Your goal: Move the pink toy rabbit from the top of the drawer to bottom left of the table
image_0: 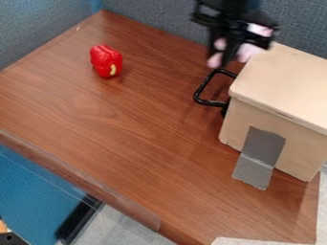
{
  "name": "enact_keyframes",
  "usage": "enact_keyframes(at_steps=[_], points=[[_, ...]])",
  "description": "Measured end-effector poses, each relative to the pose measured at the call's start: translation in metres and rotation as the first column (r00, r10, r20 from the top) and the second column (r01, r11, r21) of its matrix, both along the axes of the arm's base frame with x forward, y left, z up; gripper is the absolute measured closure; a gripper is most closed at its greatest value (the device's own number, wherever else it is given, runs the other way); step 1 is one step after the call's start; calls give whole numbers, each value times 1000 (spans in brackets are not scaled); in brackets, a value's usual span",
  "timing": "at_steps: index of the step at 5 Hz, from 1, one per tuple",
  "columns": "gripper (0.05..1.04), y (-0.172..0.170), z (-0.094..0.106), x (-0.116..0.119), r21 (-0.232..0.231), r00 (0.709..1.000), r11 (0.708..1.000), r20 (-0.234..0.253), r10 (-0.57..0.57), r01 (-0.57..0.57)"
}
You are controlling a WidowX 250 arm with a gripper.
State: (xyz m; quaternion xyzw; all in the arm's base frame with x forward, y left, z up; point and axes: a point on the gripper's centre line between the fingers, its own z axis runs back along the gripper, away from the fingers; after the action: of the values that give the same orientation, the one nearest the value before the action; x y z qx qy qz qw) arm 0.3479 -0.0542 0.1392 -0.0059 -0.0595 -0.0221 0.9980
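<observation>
You have a brown wood-grain table [127, 129] against gray-blue partitions [159, 19], with a tan drawer box [284, 88] at the view's right. Above the box's far left corner, your gripper [239, 50] grips the pink toy rabbit [247, 50], its jaws parted by the body between them. The rabbit looks pale, blurred and partly hidden.

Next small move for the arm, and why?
Probably swing the pincer toward the bottom left of the table, kept high: it seems to hold the pink rabbit beside the drawer, and the black handle juts out just below.
</observation>
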Motion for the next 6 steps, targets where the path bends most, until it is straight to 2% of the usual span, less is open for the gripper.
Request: enact_keyframes(at_steps=[1,2,3,4,5,6], points=[[976,22,-13,-28,11,999,1000,-26,23,-23],[976,53,-30,-74,45,997,997,-36,69,-67],[976,72,-56,-98,36,997,996,8,81,-82],[976,91,-84,-107,33,993,995,69,92,-95],[976,92,-120,-103,2,996,996,41,85,-85],[976,91,-129,-95,0,998,998,20,62,-62]])
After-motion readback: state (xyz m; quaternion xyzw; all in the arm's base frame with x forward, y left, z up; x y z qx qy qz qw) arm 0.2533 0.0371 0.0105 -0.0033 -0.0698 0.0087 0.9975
